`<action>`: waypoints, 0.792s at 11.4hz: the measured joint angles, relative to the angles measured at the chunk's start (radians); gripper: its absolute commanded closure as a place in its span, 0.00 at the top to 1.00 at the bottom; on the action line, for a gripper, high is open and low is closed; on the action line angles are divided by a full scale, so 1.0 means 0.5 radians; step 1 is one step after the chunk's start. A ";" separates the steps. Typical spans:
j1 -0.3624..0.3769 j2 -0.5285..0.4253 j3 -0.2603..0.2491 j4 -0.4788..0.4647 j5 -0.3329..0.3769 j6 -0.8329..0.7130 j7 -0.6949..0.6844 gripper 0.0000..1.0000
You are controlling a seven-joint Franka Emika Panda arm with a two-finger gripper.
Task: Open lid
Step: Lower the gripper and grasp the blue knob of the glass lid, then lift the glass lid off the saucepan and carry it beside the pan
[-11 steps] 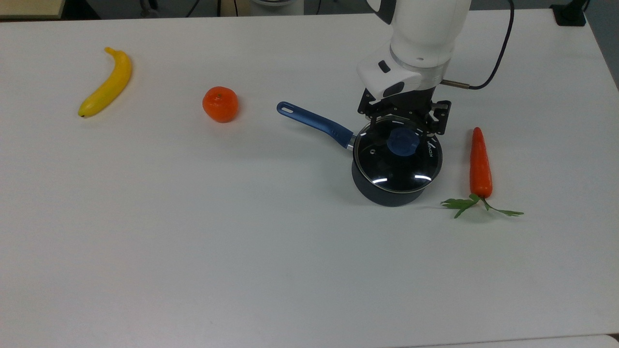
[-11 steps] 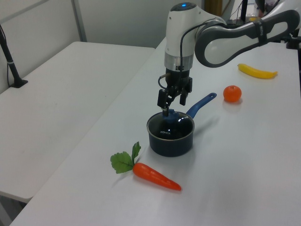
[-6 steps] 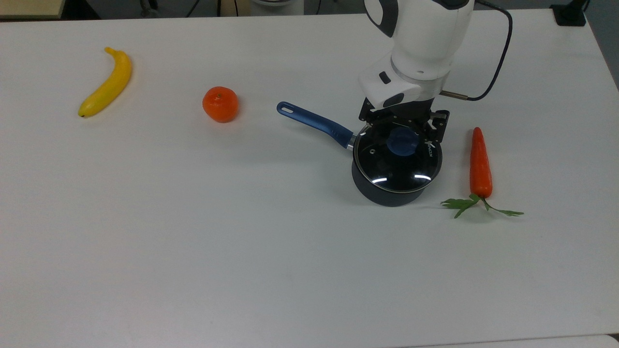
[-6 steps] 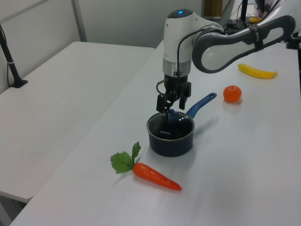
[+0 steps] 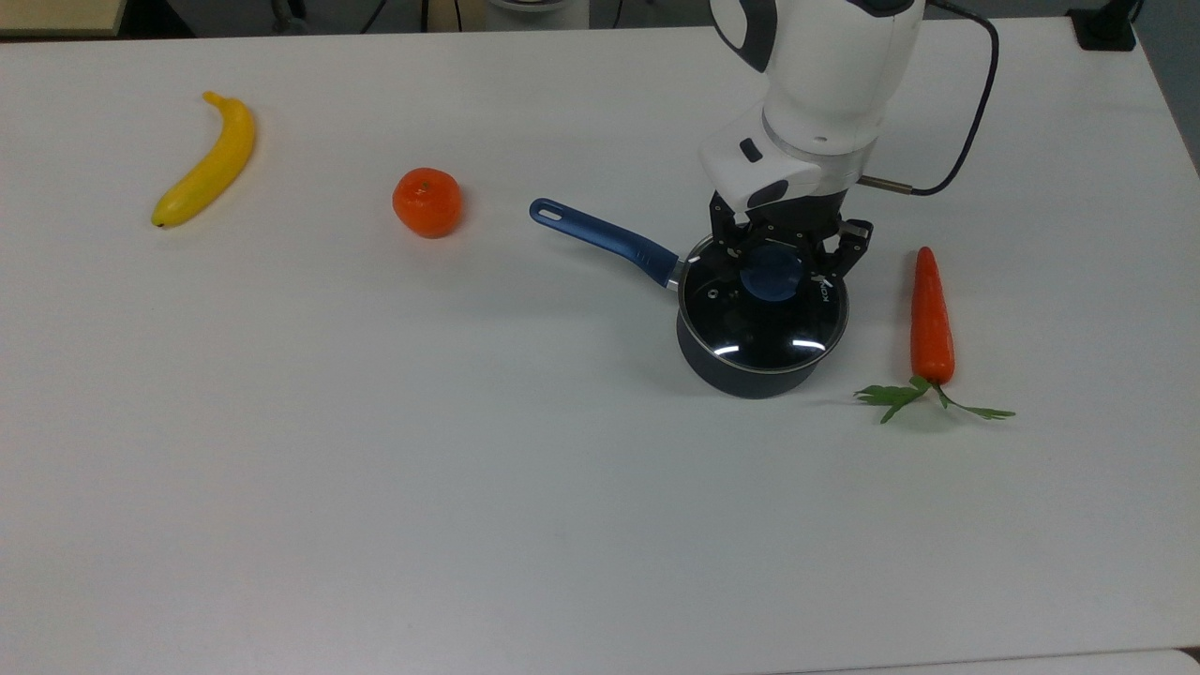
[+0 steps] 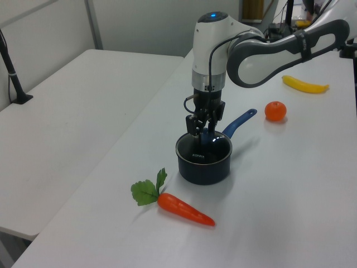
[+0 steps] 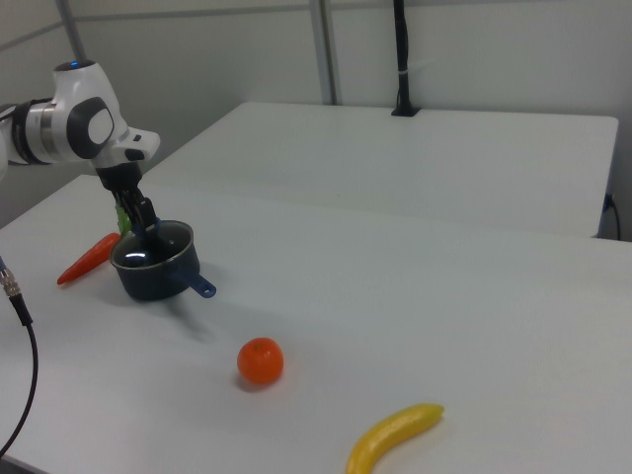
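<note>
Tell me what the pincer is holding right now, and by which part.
The pincer is closed on the lid, gripping its blue knob; the lid sits on the pot.

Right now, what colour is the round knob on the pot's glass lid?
Blue, clearest in the top view: the round knob on the clear glass lid.

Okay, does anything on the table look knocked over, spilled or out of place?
Nothing stands out. The lid sits level on the saucepan with the gripper at its blue knob. The banana, orange and carrot lie apart, undamaged.
</note>
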 measured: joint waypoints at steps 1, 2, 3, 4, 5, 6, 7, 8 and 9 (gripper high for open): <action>0.000 0.000 0.000 0.001 0.000 0.000 0.011 0.42; -0.001 0.001 0.000 0.007 0.000 0.000 0.035 0.42; -0.001 0.000 0.000 0.021 0.000 0.000 0.047 0.42; -0.005 -0.002 -0.001 0.039 0.000 0.000 0.059 0.42; -0.010 -0.009 -0.009 0.059 0.000 0.000 0.068 0.42; -0.015 -0.023 -0.023 0.072 0.000 0.000 0.068 0.42; -0.026 -0.044 -0.035 0.078 0.000 0.000 0.069 0.42; -0.060 -0.077 -0.045 0.079 0.000 -0.002 0.068 0.42; -0.122 -0.113 -0.049 0.079 0.000 -0.039 0.039 0.42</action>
